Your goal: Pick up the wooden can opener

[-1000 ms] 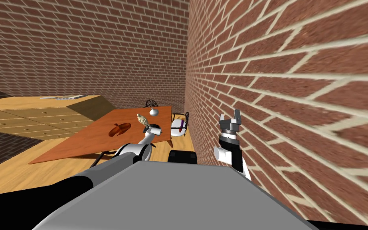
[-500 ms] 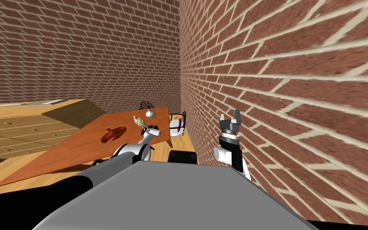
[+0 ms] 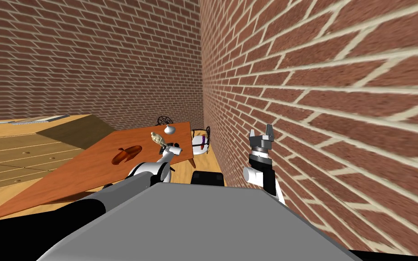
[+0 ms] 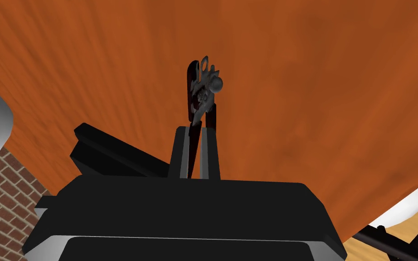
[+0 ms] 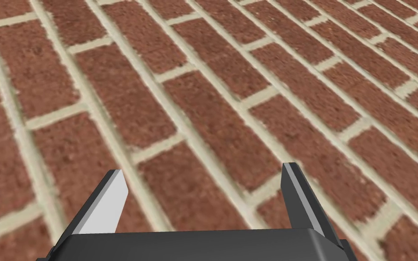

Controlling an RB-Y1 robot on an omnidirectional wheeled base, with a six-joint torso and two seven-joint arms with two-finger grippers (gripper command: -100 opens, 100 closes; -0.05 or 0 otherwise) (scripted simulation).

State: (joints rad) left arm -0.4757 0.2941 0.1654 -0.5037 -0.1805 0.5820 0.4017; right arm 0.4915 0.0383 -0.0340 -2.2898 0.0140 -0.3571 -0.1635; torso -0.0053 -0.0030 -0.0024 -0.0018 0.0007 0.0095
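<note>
opener [image 4: 203, 88] in L gripper [image 4: 196, 132], table [image 4: 321, 90] behind

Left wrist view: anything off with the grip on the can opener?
Slightly odd: the left gripper is shut on the can opener only low on its dark red handles, so the grey metal head sticks out well past the fingertips, over the orange-brown table. No damage or spill shows.

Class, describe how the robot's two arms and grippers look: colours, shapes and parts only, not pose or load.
The left arm and right arm are built of white, rounded segments with dark joints. The left gripper and right gripper each have a dark, boxy body and two thin, dark grey, blade-like fingers. No cables or markings show.
</note>
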